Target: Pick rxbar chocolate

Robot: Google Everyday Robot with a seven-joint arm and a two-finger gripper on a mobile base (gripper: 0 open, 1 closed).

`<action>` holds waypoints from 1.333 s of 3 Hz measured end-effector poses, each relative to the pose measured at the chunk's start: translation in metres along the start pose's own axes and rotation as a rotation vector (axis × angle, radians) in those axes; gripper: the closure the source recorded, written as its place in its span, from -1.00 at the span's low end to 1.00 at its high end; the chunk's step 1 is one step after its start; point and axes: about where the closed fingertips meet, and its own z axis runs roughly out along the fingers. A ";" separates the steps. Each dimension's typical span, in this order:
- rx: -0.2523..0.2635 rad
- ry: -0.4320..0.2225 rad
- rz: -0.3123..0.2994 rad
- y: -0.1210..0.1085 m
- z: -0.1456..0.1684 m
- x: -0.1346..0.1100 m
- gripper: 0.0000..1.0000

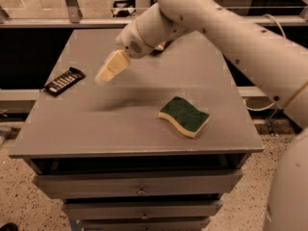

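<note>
The rxbar chocolate point(64, 81) is a slim black bar with white lettering, lying at the left edge of the grey table point(96, 124). My gripper point(108, 69) hangs above the table's left-middle, to the right of the bar and apart from it. Its cream-coloured fingers point(113, 65) point down-left toward the bar. Nothing shows between them.
A green-and-yellow sponge point(185, 116) lies on the table's right front. A chip bag point(160, 46) at the back is almost hidden behind my arm point(226, 28). Drawers point(139, 184) sit below the table's front edge. A railing point(67, 20) runs behind the table.
</note>
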 end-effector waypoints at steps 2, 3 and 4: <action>-0.093 -0.178 0.010 0.004 0.092 -0.048 -1.00; -0.135 -0.212 0.004 0.010 0.129 -0.057 -1.00; -0.156 -0.225 0.002 0.013 0.144 -0.059 -1.00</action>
